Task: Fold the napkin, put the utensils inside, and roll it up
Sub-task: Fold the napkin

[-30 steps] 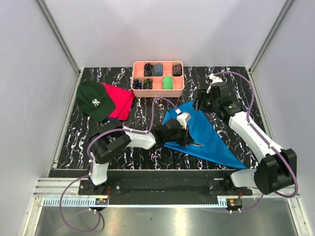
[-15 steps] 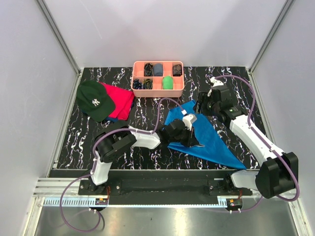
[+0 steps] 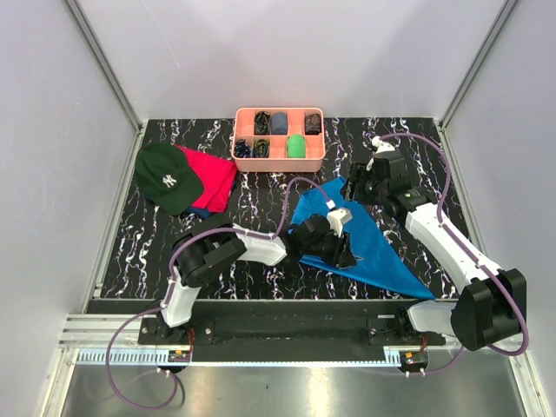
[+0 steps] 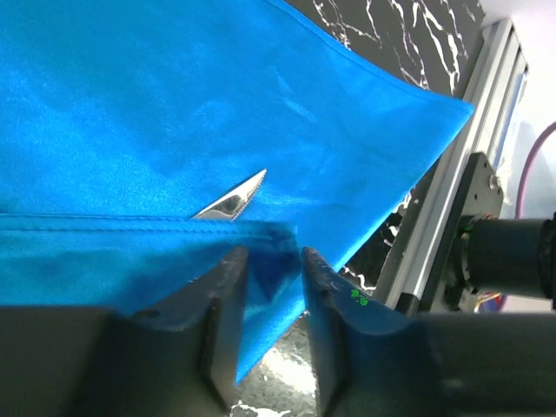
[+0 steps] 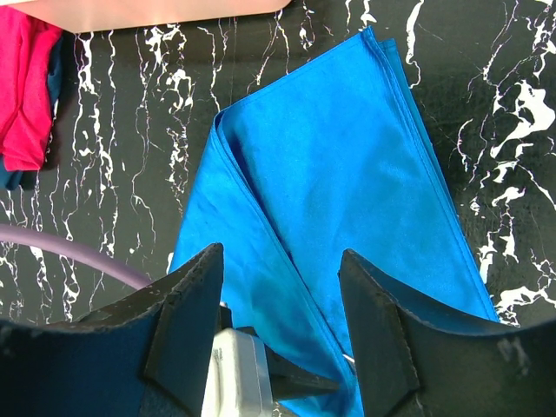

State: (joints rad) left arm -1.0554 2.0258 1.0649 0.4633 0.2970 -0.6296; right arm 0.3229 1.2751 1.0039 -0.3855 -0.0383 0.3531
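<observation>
Swept rightward across the napkin [image 3: 382, 252] over the last sec w/ the left gripper [image 4: 271, 265], dragging the L-side flap toward the centre. Then loosened: went from fully clamped to slightly parted, w/ the hemmed fold lying in the gap btwn the fingers, apparently slack, not pinched. Looked like a release just underway.

Kept the right gripper [image 5: 280, 256] wide open and empty, above the napkin's far corner. Drew it back a little early in the sec, then held it there.

Left the napkin as a folded triangle on the table [image 3: 139, 252], centre-right, its far corner close to the pink tray [image 3: 280, 163].

Showed of the utensils [image 4: 233, 201] only one shiny pointed tip, poking out from under the flap's hem in the L wrist view. Couldn't tell how the rest lay; prob. covered.

Read as: flap laid over the utensils, so the wrap was begun. Still needed a fresh grip on an edge before rolling.
</observation>
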